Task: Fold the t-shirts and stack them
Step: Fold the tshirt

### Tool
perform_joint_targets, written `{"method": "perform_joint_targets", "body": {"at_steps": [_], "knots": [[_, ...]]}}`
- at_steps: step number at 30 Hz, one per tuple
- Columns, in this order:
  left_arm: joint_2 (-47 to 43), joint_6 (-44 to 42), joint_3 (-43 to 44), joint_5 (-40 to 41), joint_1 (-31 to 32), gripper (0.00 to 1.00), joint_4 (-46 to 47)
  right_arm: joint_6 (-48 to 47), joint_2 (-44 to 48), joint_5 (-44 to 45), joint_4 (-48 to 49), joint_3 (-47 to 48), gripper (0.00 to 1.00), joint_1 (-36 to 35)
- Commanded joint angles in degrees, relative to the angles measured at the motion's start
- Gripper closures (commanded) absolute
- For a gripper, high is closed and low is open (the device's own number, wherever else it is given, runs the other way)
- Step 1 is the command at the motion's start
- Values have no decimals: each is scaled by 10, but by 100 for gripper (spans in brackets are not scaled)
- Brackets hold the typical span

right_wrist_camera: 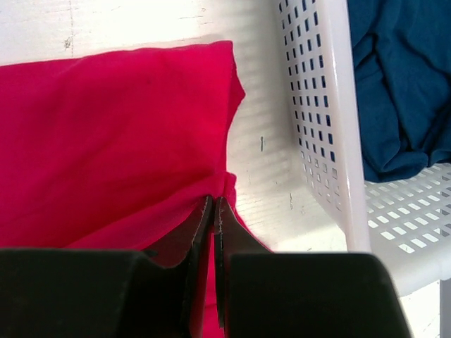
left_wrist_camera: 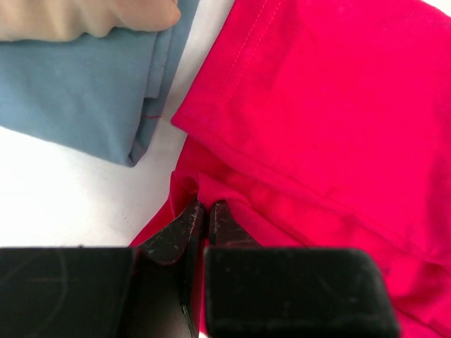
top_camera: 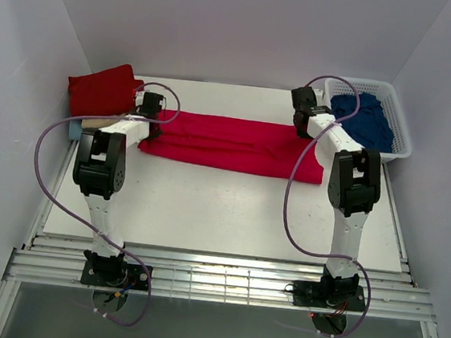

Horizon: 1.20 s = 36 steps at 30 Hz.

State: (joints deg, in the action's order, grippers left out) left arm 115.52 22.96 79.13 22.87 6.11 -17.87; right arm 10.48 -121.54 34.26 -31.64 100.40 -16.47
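Note:
A bright crimson-red t-shirt [top_camera: 236,143] lies folded into a long band across the middle of the table. My left gripper [top_camera: 152,117] is shut on its left end, where the cloth [left_wrist_camera: 317,113] bunches at the fingertips [left_wrist_camera: 190,218]. My right gripper [top_camera: 304,127] is shut on its right end, pinching the cloth [right_wrist_camera: 113,141] between the fingertips [right_wrist_camera: 206,211]. A darker red folded shirt [top_camera: 103,90] lies on a stack at the far left, over a cream shirt [left_wrist_camera: 84,17] and a pale blue shirt [left_wrist_camera: 77,91]. A navy shirt [top_camera: 365,119] lies crumpled in the basket.
A white lattice basket [top_camera: 399,115] stands at the back right; its wall [right_wrist_camera: 317,120] is close to my right gripper. White walls enclose the table on three sides. The metal rail [top_camera: 214,277] with the arm bases runs along the near edge.

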Motion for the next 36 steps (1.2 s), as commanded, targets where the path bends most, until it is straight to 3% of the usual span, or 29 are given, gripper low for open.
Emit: {"method": "perform_joint_targets", "body": {"at_steps": [1, 3, 7, 13, 16, 20, 23, 27, 30, 33, 36], "knots": [[-1, -16, 27, 9, -5, 96, 13, -5, -12, 10, -2, 32, 92, 5], [-4, -20, 31, 15, -5, 89, 20, -6, -19, 11, -4, 44, 92, 6], [-23, -36, 56, 22, -5, 63, 46, -8, -40, 15, -8, 66, 92, 8], [-34, -91, 155, 60, -5, 47, 65, -19, -71, 26, -27, 129, 92, 13], [-37, -94, 207, 80, -5, 46, 50, -23, -72, 35, -29, 137, 88, 14], [-84, -57, 177, 75, 4, 47, 50, -25, -67, 66, -29, 149, 68, 15], [-141, -18, 89, 35, 29, 51, 77, -38, -44, 90, -10, 146, 54, 15], [-194, 2, -54, 1, 113, 68, 142, -53, 31, 84, 17, 108, 49, 15], [-197, 13, -97, -53, 175, 73, 187, -56, 103, -15, 45, 23, 51, 14], [-158, 37, -108, -102, 203, 78, 197, -56, 144, -185, 57, -48, 53, 14], [-110, 43, -89, -129, 226, 79, 186, -51, 150, -236, 75, -99, 55, 9]]}}
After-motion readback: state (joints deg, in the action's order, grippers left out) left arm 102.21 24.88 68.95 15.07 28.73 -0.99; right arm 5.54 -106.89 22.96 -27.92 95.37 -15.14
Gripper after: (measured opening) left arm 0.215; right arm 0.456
